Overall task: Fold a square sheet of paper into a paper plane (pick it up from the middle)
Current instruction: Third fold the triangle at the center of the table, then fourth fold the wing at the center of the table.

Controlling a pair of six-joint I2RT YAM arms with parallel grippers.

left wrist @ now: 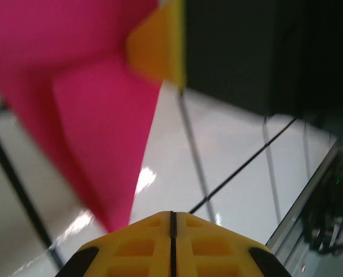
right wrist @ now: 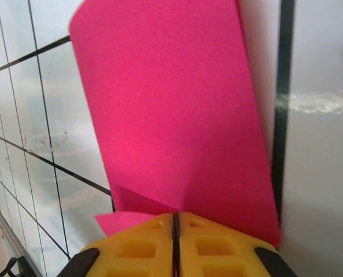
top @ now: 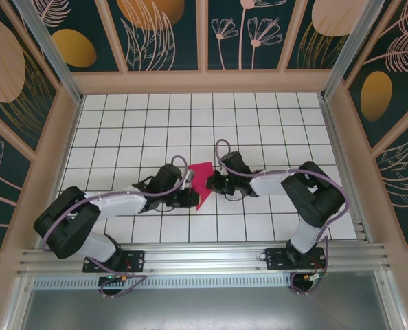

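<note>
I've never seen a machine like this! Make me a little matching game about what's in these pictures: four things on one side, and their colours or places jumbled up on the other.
Things:
1. paper
2. table
3. walls
4. left arm

Descriptions:
A. white tiles with dark lines
B. fixed at the near left edge
C. pink, folded, mid-table
D. dark, with plant drawings

Pairs: 1-C, 2-A, 3-D, 4-B
</note>
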